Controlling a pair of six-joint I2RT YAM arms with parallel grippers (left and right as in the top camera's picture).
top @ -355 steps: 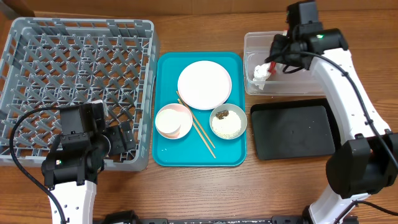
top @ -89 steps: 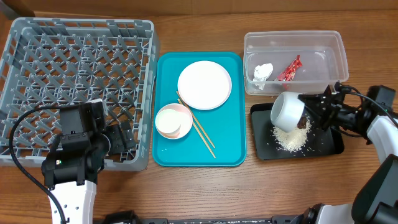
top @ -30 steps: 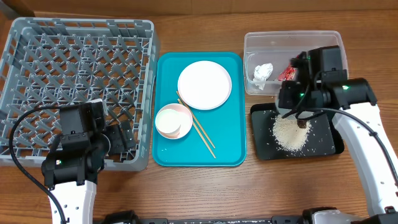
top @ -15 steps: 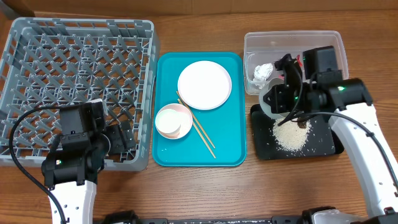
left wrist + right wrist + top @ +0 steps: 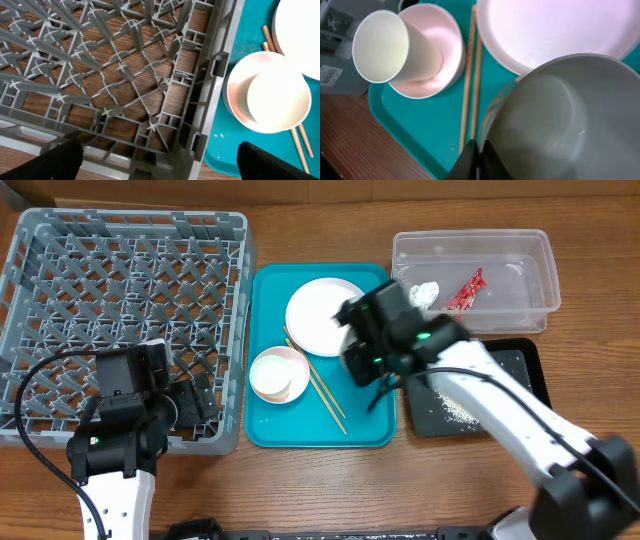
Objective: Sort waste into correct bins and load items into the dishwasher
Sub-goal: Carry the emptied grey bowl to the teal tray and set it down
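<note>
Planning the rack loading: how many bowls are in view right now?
2. A pale pink bowl sits on the teal tray with a white cup in it; a grey-green bowl is gripped by the right gripper over the tray.

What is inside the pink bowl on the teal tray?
A small white cup sits in the pink bowl; its visible inside looks empty. The bowl floor under the cup is covered and cannot be seen.
</note>
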